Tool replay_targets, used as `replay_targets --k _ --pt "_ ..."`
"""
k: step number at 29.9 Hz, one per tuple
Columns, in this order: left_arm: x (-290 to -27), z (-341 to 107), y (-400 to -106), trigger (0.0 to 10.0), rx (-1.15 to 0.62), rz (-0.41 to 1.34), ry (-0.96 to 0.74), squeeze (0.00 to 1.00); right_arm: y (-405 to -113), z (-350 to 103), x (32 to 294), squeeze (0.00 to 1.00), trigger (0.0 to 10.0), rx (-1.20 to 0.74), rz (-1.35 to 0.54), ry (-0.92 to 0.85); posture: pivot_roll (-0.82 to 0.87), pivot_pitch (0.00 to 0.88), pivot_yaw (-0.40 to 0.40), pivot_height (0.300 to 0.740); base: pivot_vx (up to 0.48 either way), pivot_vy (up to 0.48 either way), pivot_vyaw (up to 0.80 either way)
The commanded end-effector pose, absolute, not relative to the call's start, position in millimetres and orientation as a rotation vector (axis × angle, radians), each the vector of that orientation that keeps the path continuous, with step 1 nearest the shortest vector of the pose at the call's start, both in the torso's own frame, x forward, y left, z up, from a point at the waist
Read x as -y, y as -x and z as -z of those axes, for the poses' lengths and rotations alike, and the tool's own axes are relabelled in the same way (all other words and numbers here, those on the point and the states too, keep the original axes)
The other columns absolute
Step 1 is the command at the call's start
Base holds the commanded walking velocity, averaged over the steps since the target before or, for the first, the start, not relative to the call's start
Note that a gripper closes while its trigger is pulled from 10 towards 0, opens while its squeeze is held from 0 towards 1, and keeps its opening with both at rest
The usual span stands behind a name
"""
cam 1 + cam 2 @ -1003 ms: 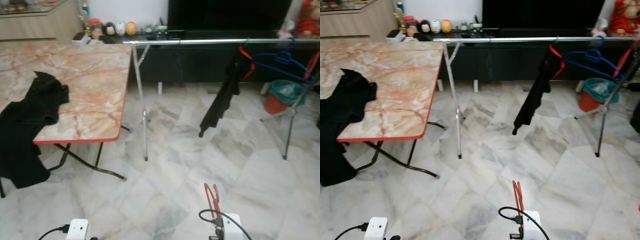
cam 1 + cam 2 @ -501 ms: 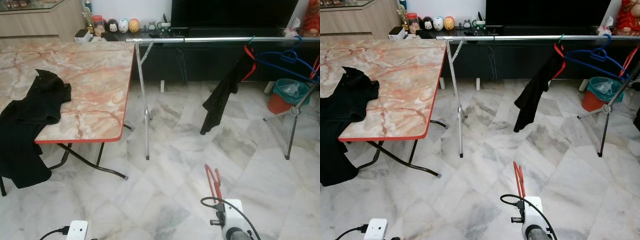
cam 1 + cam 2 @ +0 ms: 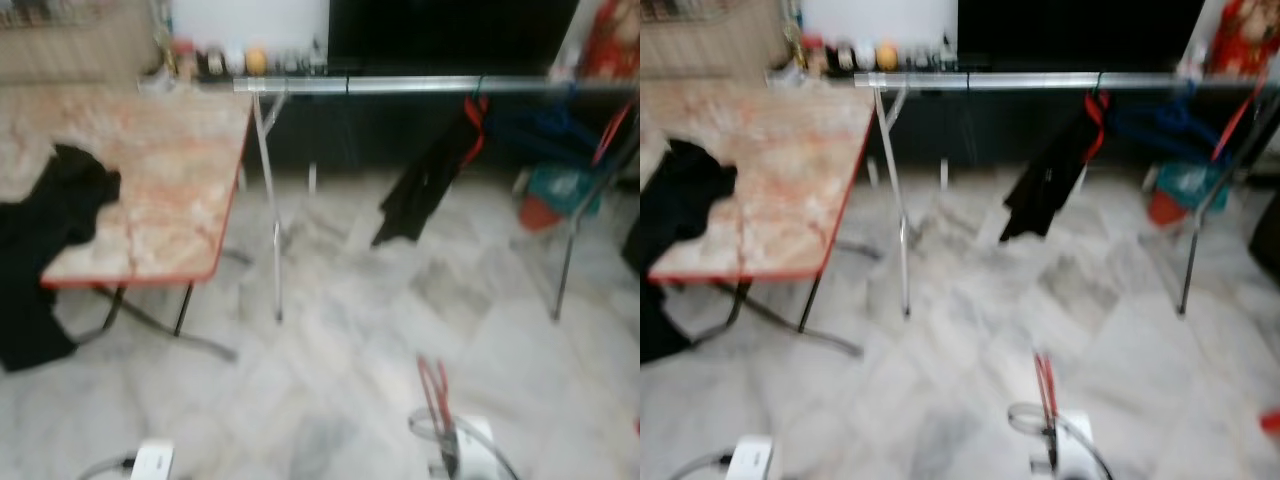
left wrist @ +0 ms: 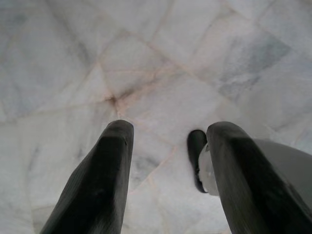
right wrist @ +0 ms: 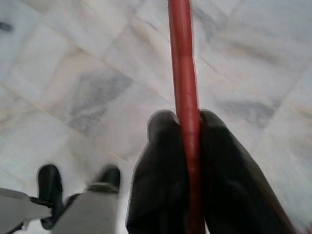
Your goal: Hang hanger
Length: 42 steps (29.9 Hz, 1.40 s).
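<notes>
Over on the left stands the marble-topped table [image 3: 150,190], with a black garment [image 3: 45,250] slumped over its near edge and nobody bothering with it. The left tool [image 4: 165,161] hangs low over the tiled floor [image 3: 340,330], its two fingers spread apart and holding nothing. Moving across, the silver rail [image 3: 420,85] runs along the far side of the room on thin legs, and a dark garment [image 3: 425,185] already dangles from it on a red hanger, with what looks like a blue hanger [image 3: 540,125] further along, though the head views are blurred, so I judge the robot is walking. Now the right tool [image 5: 187,146]: its fingers are clamped on the shaft of the red hanger [image 5: 184,73], which pokes up low in front of the body. So the picking-up is done and the hanger is in hand. What is left, by my reckoning, is closing the gap to the rail, lifting the hanger and hooking it over the bar, and the rail is well off yet.
</notes>
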State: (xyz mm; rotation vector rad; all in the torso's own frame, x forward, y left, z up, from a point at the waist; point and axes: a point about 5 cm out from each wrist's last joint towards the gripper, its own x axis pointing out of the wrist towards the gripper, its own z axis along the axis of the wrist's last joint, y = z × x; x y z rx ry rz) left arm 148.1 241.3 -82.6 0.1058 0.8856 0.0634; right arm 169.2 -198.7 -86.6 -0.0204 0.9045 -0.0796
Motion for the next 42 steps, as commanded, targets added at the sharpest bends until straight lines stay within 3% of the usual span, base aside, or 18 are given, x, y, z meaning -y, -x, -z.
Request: replay_targets --k 1,21,42 --pt "-241 82 -150 10.0 -0.886 -0.060 -0.111 0.00 -169 86 203 0.00 10.0 -0.909 0.092 0.019 0.00 0.000 -0.011 0.740 0.000 -0.296 0.00" --pt "-236 83 -151 10.0 -0.889 -0.054 -0.072 0.00 -178 82 201 0.00 10.0 -0.886 0.068 0.037 0.00 0.011 -0.006 0.740 0.000 -0.013 0.00" --pt "-242 84 -147 10.0 -0.901 -0.066 -0.083 0.00 -179 82 199 0.00 10.0 -0.873 0.063 0.023 0.01 0.000 -0.009 0.740 0.292 0.000 0.06"
